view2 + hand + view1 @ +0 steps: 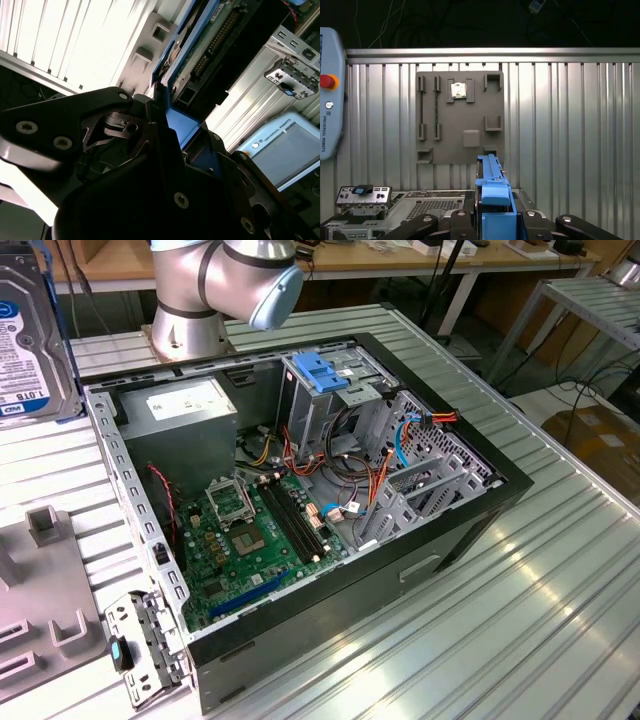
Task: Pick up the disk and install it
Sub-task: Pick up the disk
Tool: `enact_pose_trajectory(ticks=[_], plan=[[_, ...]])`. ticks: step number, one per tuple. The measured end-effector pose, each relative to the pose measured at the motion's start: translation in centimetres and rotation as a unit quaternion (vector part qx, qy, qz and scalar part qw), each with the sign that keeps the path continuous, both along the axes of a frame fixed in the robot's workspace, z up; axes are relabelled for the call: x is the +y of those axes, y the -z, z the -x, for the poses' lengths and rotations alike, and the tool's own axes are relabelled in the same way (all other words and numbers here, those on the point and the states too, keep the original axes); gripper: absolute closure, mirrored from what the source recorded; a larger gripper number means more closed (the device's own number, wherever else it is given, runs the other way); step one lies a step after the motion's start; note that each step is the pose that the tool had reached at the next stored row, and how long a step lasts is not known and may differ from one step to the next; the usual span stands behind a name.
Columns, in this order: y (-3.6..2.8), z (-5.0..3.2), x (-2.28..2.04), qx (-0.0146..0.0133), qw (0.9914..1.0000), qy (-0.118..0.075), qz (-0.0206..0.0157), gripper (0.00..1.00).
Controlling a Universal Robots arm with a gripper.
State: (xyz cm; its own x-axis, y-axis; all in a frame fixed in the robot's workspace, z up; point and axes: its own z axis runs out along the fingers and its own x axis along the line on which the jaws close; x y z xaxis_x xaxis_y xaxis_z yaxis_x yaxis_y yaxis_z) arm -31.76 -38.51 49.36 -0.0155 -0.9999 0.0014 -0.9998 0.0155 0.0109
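The disk (30, 340) hangs in the air at the exterior view's far left, above the ribbed table, with its silver face and white-and-blue label showing. Its blue carrier rail (492, 192) stands on edge between my black fingers (455, 222). My gripper (170, 132) is shut on the disk (210, 45), whose circuit-board side and blue frame show in the second wrist view. The open computer case (300, 490) lies at the table's middle, apart from the disk; its drive cage carries a blue latch plate (320, 370).
A grey fixture plate (460, 117) lies on the table under the held disk. A metal bracket with a blue tab (135, 645) leans at the case's near corner. A teach pendant (330, 95) sits beside the table. The arm's base (200, 290) stands behind the case.
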Motion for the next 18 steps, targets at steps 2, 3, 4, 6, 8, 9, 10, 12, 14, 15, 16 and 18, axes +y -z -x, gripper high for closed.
enact_pose_trajectory(ticks=[2,3,4,6,8,9,10,12,14,15,16,18], plan=[[0.01,-0.49,-0.02,0.0000,1.00000,0.000,0.0000,0.63],[0.02,-0.68,-0.03,0.0000,1.00000,0.000,0.0000,0.63],[0.02,-0.83,-0.05,-0.0001,1.00000,0.000,0.0000,0.63],[0.04,-1.12,-0.08,-0.0001,1.00000,0.000,-0.0001,0.63],[0.05,-1.51,-0.12,0.0000,1.00000,0.000,0.0000,0.63],[0.05,-1.85,-0.14,0.0000,1.00000,0.000,0.0001,0.63],[0.06,-2.16,-0.17,0.0000,1.00000,0.000,0.0000,0.63],[0.08,-2.54,-0.20,-0.0001,1.00000,0.000,0.0000,0.63],[0.09,-2.87,-0.22,0.0000,1.00000,0.000,0.0000,0.63],[0.11,-3.09,-0.25,-0.0001,1.00000,0.000,0.0000,0.63],[0.11,-3.23,-0.26,-0.0001,1.00000,0.000,0.0000,0.63],[0.13,-3.60,-0.31,0.0000,1.00000,0.000,0.0001,0.63]])
